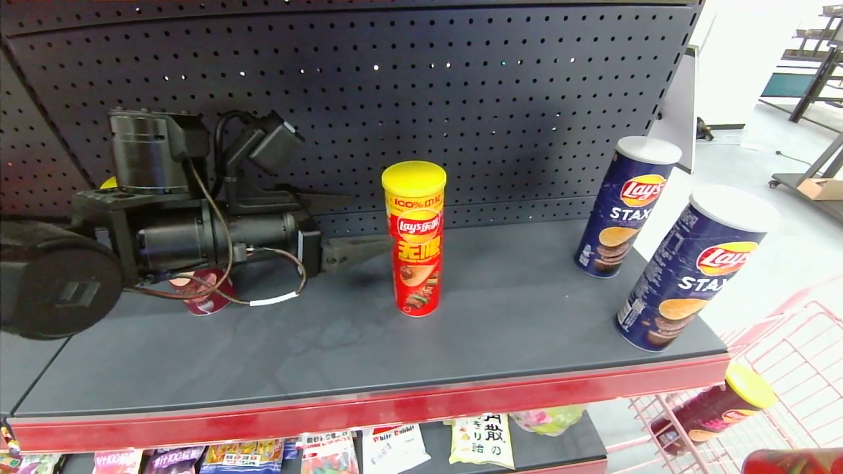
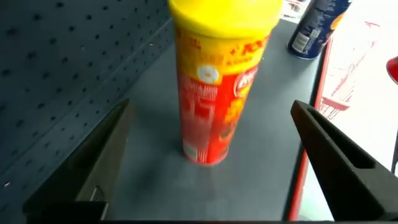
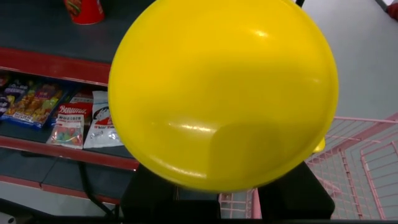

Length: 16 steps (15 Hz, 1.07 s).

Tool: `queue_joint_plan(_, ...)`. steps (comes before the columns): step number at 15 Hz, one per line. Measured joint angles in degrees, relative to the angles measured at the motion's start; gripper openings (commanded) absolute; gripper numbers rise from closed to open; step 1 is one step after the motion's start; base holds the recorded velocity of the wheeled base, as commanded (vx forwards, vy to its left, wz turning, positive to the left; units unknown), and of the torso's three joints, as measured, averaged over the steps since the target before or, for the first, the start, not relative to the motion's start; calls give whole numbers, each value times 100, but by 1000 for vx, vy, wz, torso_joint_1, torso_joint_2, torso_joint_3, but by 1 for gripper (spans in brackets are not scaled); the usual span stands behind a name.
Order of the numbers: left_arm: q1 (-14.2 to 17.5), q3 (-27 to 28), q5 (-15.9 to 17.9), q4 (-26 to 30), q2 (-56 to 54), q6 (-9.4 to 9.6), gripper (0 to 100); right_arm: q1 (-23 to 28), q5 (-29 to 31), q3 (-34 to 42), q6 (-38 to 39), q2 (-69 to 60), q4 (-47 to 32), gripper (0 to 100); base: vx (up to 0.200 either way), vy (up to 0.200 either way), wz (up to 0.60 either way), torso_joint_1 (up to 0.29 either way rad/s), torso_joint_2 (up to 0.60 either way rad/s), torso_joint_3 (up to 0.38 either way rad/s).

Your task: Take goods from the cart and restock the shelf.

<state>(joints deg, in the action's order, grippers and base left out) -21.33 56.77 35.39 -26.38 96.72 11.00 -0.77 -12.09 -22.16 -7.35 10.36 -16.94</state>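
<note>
A red chips can with a yellow lid [image 1: 415, 243] stands upright on the grey shelf board [image 1: 514, 316]. My left gripper [image 1: 369, 220] lies just to its left, open, with the can a little beyond its fingertips. In the left wrist view the same can [image 2: 217, 93] stands ahead of the open left gripper [image 2: 211, 174], untouched. My right gripper [image 3: 224, 199] is shut on another can, whose yellow lid [image 3: 224, 93] hides the fingers. That can's red body [image 1: 790, 461] shows low on the right, over the pink cart [image 1: 797, 368].
Two blue chips cans [image 1: 625, 207] [image 1: 691, 270] stand at the shelf's right end. Another red can [image 1: 204, 296] is half hidden behind my left arm. One more red can [image 1: 714, 408] lies in the cart. Snack bags [image 1: 395, 447] fill the lower shelf.
</note>
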Motion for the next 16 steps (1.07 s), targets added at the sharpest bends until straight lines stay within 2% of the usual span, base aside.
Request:
queue_joint_plan(10,-341,1147,-93,50,990,-20,100,0,6,1,7,-15,-2,0,0,0,0,0,0,0)
queue_joint_plan(16,-490,1431,-99,79,1290,-22,100,0,9,-7,43,-15,9,0,0,0,0,0,0,0)
